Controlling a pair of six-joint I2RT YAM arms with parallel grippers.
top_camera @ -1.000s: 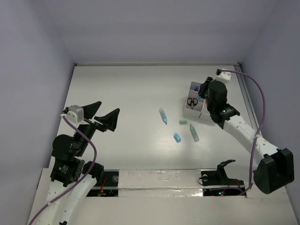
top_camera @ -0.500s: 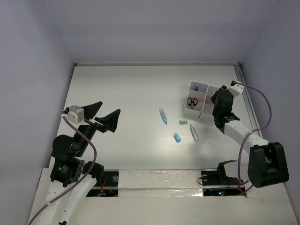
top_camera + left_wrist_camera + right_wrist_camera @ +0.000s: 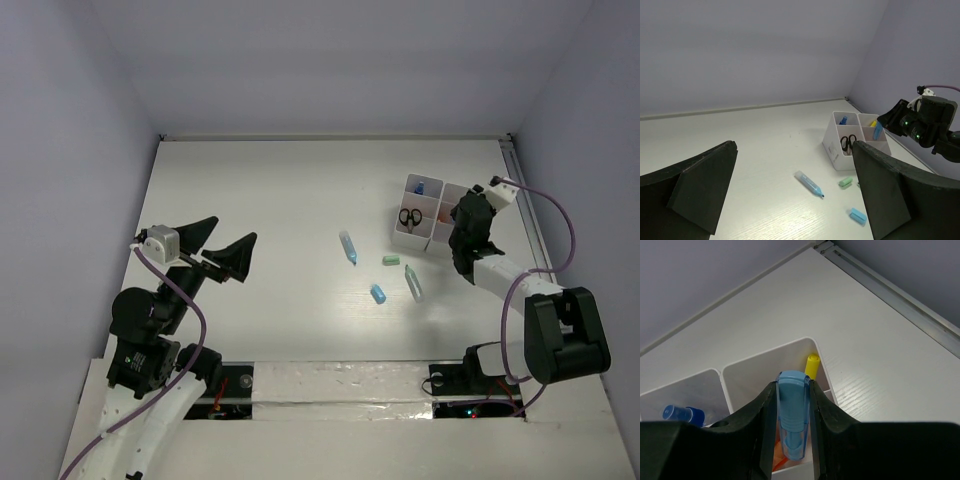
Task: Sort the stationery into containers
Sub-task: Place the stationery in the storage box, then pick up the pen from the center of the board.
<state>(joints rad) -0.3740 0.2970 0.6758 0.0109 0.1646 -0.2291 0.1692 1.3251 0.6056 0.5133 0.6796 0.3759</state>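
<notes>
While the right gripper [image 3: 792,390] hangs over the right side of the white box [image 3: 409,238], its two fingers [image 3: 757,415] are clamped on a blue marker [image 3: 791,426]. The marker stands nearly upright between them, cap end up. Its lower end dips into the compartment below, where a yellow-tipped pen [image 3: 812,365] leans against the far wall and something orange [image 3: 777,452] shows at the bottom. Whether the marker's tip touches the floor of the compartment cannot be told.

In the next compartment to the left lies a blue-capped bottle [image 3: 682,413], and the nearer compartment on that side holds the black-handled scissors [image 3: 410,217].

The other pieces lie loose on the table [image 3: 260,190], all on the near left of the box and well apart from the right gripper. A mint eraser [image 3: 391,259] is closest to the box, with a teal marker [image 3: 413,283] just near of it. A second, lighter blue marker [image 3: 348,247] lies further left, and a small blue piece [image 3: 378,294] sits nearest the arms.

The left gripper [image 3: 231,230] hovers above the left part of the table, far from every piece of stationery. Its jaws are spread wide and hold nothing.
</notes>
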